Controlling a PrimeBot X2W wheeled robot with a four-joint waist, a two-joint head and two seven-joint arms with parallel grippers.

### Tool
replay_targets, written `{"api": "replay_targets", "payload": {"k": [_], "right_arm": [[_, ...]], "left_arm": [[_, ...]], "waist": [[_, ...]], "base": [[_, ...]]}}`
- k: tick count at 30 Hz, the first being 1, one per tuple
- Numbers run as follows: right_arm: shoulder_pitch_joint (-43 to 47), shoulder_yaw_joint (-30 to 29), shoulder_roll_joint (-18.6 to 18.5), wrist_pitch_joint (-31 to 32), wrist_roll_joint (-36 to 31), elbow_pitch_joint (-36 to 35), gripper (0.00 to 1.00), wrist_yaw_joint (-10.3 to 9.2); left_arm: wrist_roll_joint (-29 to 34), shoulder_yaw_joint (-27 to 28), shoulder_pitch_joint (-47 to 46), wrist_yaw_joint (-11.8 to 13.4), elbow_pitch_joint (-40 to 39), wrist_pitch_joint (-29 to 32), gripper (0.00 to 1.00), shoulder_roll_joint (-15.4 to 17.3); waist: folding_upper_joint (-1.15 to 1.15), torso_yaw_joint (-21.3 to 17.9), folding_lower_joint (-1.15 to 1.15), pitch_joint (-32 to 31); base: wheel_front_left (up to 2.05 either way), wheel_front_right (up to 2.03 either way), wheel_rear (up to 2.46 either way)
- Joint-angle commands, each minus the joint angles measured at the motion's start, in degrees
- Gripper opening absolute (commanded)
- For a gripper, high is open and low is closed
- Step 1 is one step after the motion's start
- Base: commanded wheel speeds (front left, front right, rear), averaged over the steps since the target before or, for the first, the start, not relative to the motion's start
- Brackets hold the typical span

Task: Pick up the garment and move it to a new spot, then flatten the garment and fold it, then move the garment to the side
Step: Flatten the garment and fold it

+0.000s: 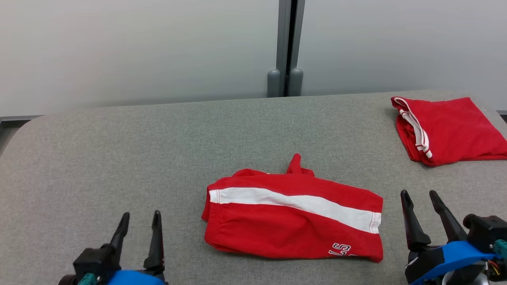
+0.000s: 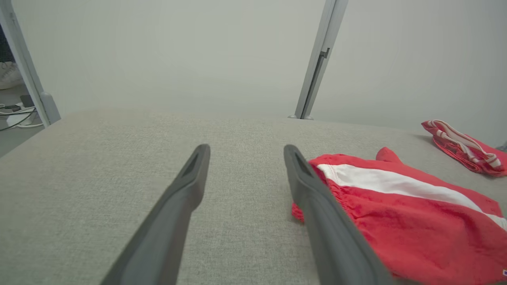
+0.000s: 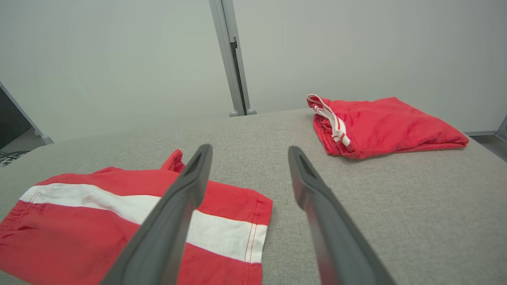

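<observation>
Red shorts with a white stripe (image 1: 293,215) lie folded in the middle of the grey table (image 1: 119,158); they also fill the right of the left wrist view (image 2: 396,206) and the lower left of the right wrist view (image 3: 99,221). My left gripper (image 1: 140,219) is open at the lower left, well left of the shorts, nothing between its fingers (image 2: 186,186). My right gripper (image 1: 420,198) is open at the lower right, just right of the shorts, holding nothing. In its own view its fingers (image 3: 313,190) straddle the shorts' hem.
A second red garment (image 1: 447,128) with white trim lies folded at the table's far right corner, also seen as a red bundle (image 3: 380,124). A pale wall with a grey post (image 1: 286,47) stands behind the table. Cables lie on the floor (image 2: 16,113) past the left edge.
</observation>
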Motion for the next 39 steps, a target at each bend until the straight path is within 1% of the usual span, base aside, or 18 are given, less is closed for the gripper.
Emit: {"api": "replay_targets", "payload": {"k": [1,6,10,14,20,26,27,28,32,36,39], "right_arm": [[-0.7,0.1,-0.3,0.3,0.1,0.1,1.00,0.03],[-1.7,0.7,-0.4,3.3,0.7,0.6,1.00,0.03],[-2.8,0.8,-0.1,7.4,0.9,1.5,1.00,0.03],[-3.7,1.7,0.2,10.5,0.7,1.4,1.00,0.03],[-2.8,2.2,0.4,11.4,1.2,0.2,1.00,0.02],[-2.9,2.7,0.4,11.3,2.1,-0.6,1.00,0.03],[-2.9,2.8,0.4,11.4,2.2,-0.6,1.00,0.02],[-3.0,3.0,0.4,11.5,2.6,-0.7,1.00,0.03],[-3.1,3.0,0.4,13.6,4.4,0.0,1.00,0.03],[-4.1,2.1,0.4,19.0,7.6,1.9,1.00,0.03],[-6.1,2.0,0.5,22.1,8.4,4.0,1.00,0.03]], "left_arm": [[-0.4,-0.6,-1.8,-0.6,-0.1,1.2,1.00,-0.2],[-2.3,-3.4,-6.8,-3.1,2.9,8.1,1.00,-0.8],[-5.1,-4.4,-11.4,-5.4,7.8,12.6,1.00,-1.9],[-8.2,-4.9,-15.4,-6.9,12.9,16.3,1.00,-3.2],[-12.6,-5.4,-19.2,-8.5,17.6,19.3,1.00,-5.0],[-14.0,-6.0,-21.3,-9.4,19.9,19.3,1.00,-4.3],[-14.1,-6.3,-21.5,-9.5,20.1,19.2,0.39,-4.1],[-14.3,-6.6,-21.8,-9.7,20.3,19.0,0.00,-3.9],[-14.5,-6.8,-21.8,-9.9,20.4,17.3,0.00,-2.8],[-14.3,-7.1,-19.8,-10.0,19.3,15.3,0.00,-1.3],[-14.0,-7.8,-18.2,-10.1,17.6,14.0,0.00,0.2]], "waist": [[0.00,0.1,0.00,0.2],[0.00,-0.1,0.00,1.0],[0.00,-0.8,0.00,2.1],[0.00,-1.8,0.00,3.2],[0.00,-3.1,0.00,4.7],[0.00,-4.4,0.00,6.1],[0.00,-4.5,0.00,6.3],[0.00,-4.7,0.00,6.5],[0.00,-5.1,0.00,7.3],[0.00,-5.4,0.00,8.0],[0.00,-5.3,0.00,8.8]], "base": [[0.00,0.00,0.00],[0.00,0.00,0.00],[0.00,0.00,0.00],[0.00,0.00,0.00],[0.00,0.00,0.00],[0.00,0.00,0.00],[0.00,0.00,0.00],[0.00,0.00,0.00],[0.00,0.00,0.00],[0.00,0.00,0.00],[0.00,0.00,0.00]]}}
